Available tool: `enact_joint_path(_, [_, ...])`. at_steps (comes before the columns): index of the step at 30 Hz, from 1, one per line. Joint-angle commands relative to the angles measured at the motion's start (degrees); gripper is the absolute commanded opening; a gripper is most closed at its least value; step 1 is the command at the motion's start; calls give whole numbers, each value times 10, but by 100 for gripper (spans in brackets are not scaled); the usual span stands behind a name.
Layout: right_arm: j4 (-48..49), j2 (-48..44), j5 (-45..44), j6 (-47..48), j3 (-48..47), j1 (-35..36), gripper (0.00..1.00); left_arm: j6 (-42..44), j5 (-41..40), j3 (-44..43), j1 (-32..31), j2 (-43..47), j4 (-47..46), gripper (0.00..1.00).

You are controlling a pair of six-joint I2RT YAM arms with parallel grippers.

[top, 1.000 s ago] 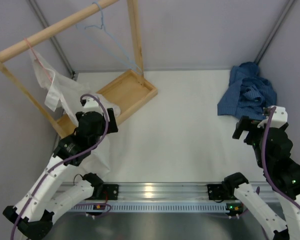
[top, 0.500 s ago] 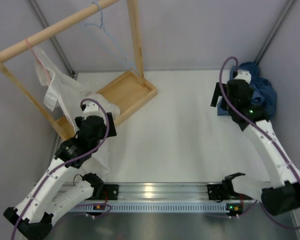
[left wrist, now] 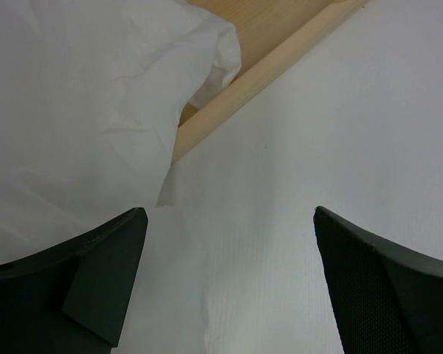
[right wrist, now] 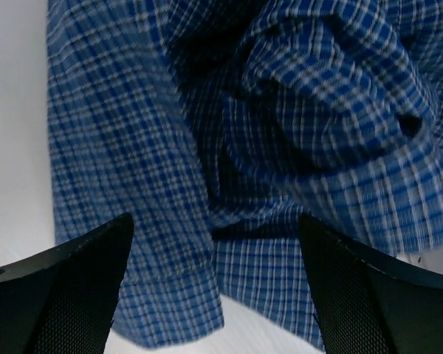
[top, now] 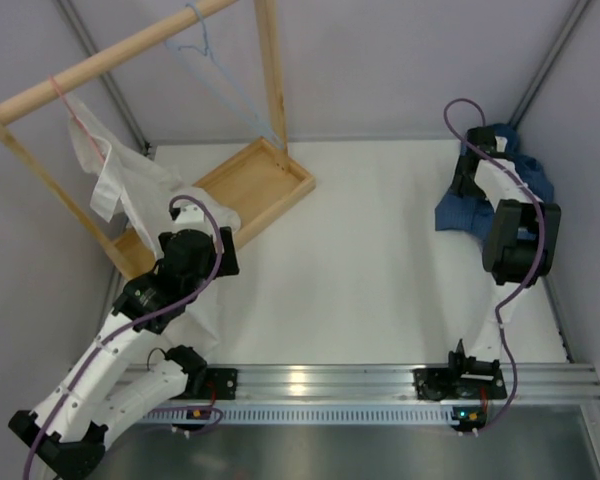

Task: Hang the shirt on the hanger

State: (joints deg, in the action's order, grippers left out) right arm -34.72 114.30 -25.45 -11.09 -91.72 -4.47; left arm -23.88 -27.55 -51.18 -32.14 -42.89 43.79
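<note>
The shirt (top: 456, 212), blue and fine-checked, lies crumpled at the back right of the table. It fills the right wrist view (right wrist: 229, 125). My right gripper (right wrist: 215, 217) hovers just over its folds, jaws open, with cloth below the gap and nothing pinched. In the top view that gripper (top: 469, 172) sits over the shirt and hides part of it. The hanger (top: 204, 42), thin light-blue wire, hangs from the wooden rail at the back left. My left gripper (left wrist: 229, 212) is open and empty above white cloth, far from both.
A wooden rack (top: 120, 55) stands at the left, with a flat tray base (top: 270, 180). A white garment (top: 130, 185) droops from a pinkish-red hanger (top: 60, 92) onto the table beside the tray edge (left wrist: 266, 74). Grey walls close in behind the table and on both sides.
My right arm has swung from the near right out to the back, and its gripper has come down over the shirt. My left arm has barely moved.
</note>
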Motion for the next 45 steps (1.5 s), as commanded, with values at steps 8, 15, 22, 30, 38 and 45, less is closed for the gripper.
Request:
enact_joint_path(8, [11,113,121,28,-125,-12,18,3,25,6,-1,9,-13,98])
enact_joint_path(15, [104,-113,54,-13,68,117,0,6,25,4,-1,5,-13,98])
enact_joint_path(22, [203,-281,-50,-189,317,475,0,7,-9,3,1,18,-12,98])
enact_joint_path(30, [232,-316,-38,-193,310,661,73,7,-21,6,2,19,-12,98])
enact_joint_path(38, [168,-489,37,-106,402,625,72,9,-11,6,2,9,-12,98])
enact_joint_path(45, [220,-528,121,-54,524,588,69,11,15,6,1,-9,-14,98])
